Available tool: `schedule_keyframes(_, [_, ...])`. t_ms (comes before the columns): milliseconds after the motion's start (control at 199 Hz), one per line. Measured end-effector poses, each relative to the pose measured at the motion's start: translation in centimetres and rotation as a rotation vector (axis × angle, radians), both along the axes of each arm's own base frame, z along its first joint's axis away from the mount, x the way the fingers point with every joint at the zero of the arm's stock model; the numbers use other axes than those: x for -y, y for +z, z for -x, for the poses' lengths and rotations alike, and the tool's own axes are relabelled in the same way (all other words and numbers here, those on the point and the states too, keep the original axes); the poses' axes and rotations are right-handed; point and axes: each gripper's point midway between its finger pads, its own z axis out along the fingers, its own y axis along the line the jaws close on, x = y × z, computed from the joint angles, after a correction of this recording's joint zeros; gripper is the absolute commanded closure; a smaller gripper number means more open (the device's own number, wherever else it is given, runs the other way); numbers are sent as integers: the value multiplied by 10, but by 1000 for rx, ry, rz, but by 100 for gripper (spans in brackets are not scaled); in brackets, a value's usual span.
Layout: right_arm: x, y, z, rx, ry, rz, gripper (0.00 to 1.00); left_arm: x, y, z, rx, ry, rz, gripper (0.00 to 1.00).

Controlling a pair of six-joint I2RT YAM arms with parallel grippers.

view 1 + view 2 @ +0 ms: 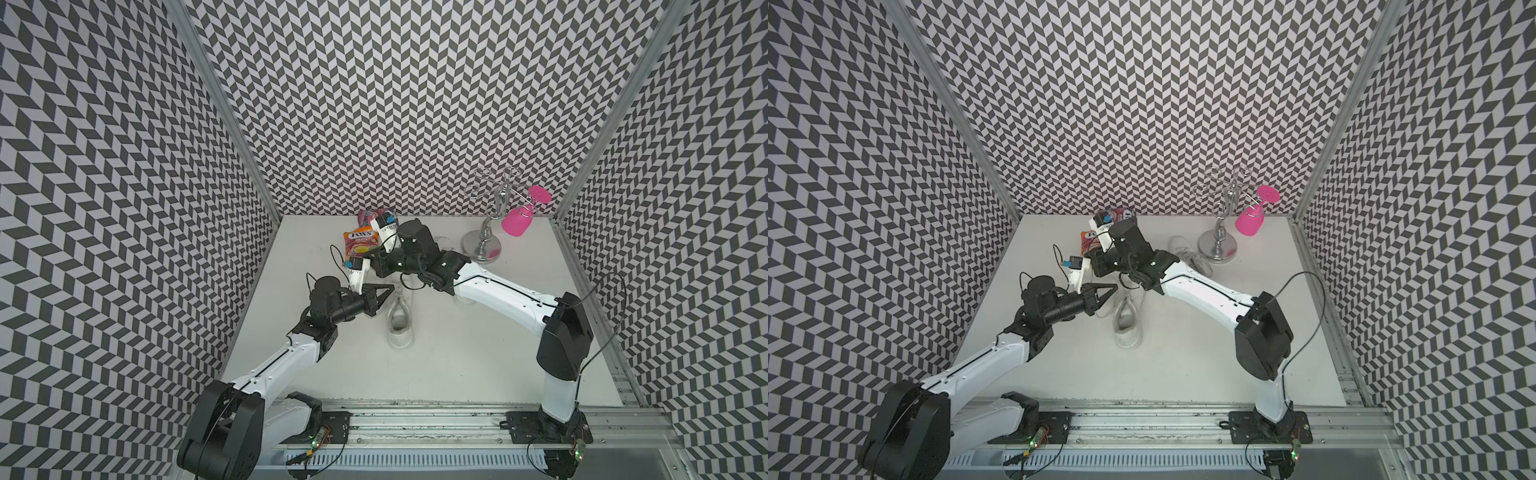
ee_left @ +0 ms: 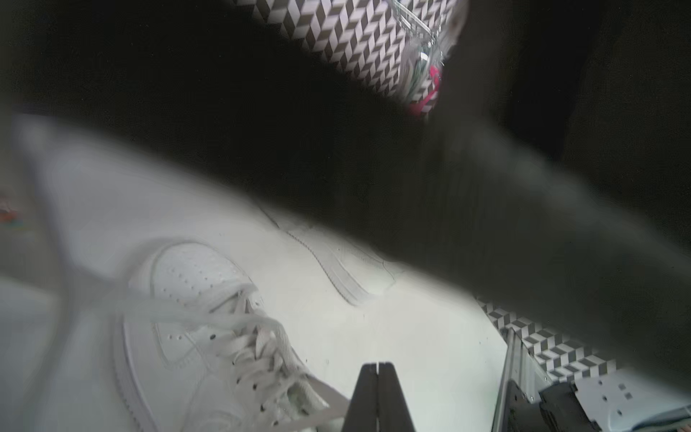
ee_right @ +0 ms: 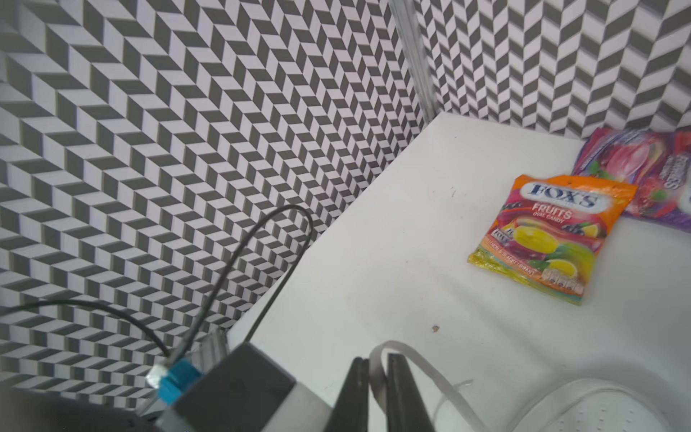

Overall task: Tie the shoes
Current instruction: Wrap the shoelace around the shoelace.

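Two claws at the laces of a white low-top sneaker (image 1: 400,322), mid-bench.
The left claw (image 2: 378,370) is closed at the sneaker's 9 o'clock. The right claw (image 3: 378,364) has a flat white lace (image 3: 422,364) looped between narrowly parted jaws; whether they pinch it I cannot tell. The second white sneaker (image 1: 1187,253) lies at 1 o'clock beside a chrome glass stand (image 1: 484,245) with a pink goblet (image 1: 517,222) hanging upside down on it. An orange candy bag (image 3: 549,232) and a purple candy bag (image 3: 650,175) lie at 11 o'clock on the white bench (image 1: 457,365).
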Motion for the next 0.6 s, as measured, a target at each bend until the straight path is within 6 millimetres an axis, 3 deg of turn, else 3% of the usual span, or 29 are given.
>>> schedule_keyframes(106, [6, -1, -3, 25, -13, 21, 54, 0, 0, 1, 1, -1, 1, 96])
schedule_keyframes(206, [24, 0, 2, 70, -35, 39, 47, 0, 0, 1, 3, -3, 3, 96])
schedule_keyframes(342, [70, 12, 19, 162, -57, 41, 41, 0, 0, 1, -3, -3, 6, 96])
schedule_keyframes(492, [142, 32, 27, 311, -118, -34, 33, 1, -4, -1, -19, -3, 5, 96])
schedule_keyframes(603, [176, 18, 38, 406, -107, -54, 31, 3, -3, -4, -28, -9, 6, 96])
